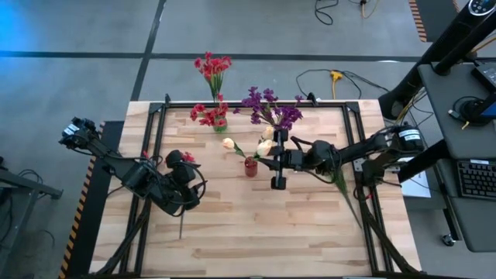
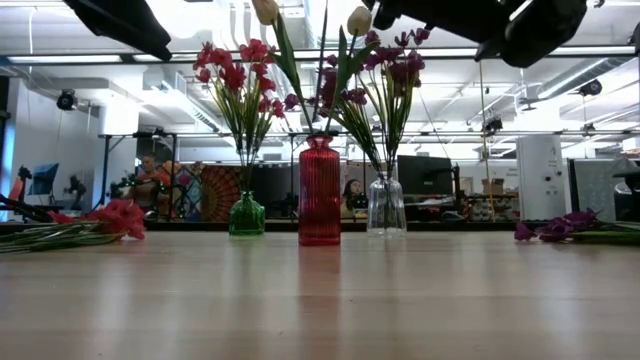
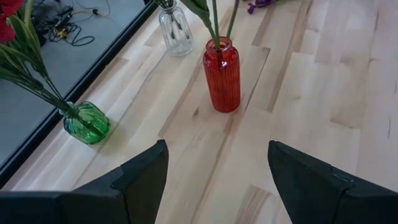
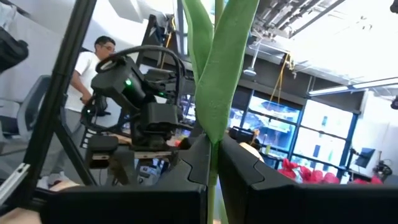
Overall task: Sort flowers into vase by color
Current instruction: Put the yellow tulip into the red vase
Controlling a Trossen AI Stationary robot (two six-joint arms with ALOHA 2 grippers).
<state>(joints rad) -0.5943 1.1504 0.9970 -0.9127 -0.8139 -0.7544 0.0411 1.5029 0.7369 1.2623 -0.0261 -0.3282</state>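
Our right wrist view shows the right gripper [image 4: 212, 163] clamped on a green-leaved cream tulip stem [image 4: 214, 81]; left gripper [image 3: 217, 180] gapes empty.

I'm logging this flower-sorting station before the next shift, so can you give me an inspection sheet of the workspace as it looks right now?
Surface: wooden table, pale planks, dark frame rails at its edges.
Job's things: green vase holds red flowers; clear vase holds purple flowers; red vase holds cream flowers.
Clutter: loose red flowers and a loose purple sprig lying on the table.
Grippers: right gripper shut on a green stem by the red vase; left gripper open, empty, pointed at the vases.
Cables: yellow-plug cable on the floor.
Surroundings: desk with keyboard; a person behind.
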